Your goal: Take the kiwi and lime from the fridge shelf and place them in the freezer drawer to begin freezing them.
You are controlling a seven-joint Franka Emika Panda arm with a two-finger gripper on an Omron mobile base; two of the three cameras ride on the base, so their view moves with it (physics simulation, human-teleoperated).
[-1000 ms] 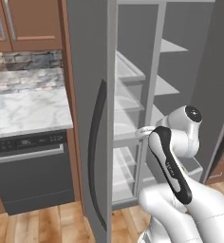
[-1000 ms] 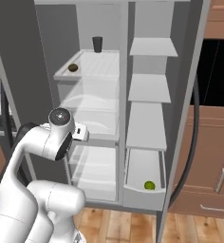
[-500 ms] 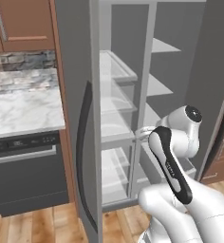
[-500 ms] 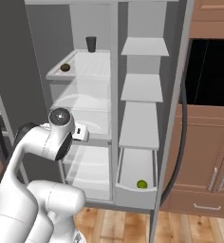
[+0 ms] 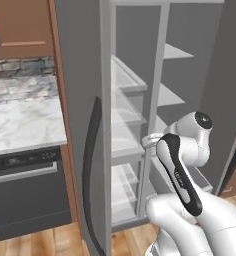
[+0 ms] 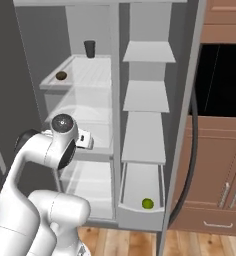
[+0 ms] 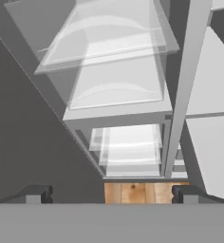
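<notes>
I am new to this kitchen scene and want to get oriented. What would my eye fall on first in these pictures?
First, the tall open fridge with pale shelves, and the white arm in front of it, its gripper open and empty. Then a bright green lime lying in the freezer drawer at the lower right. A dark kiwi and a black cup rest on the upper left shelf.

The top fridge shelf carries the kiwi near its front left edge and a dark cup at the back; the lime lies in the pulled-out freezer drawer
</notes>
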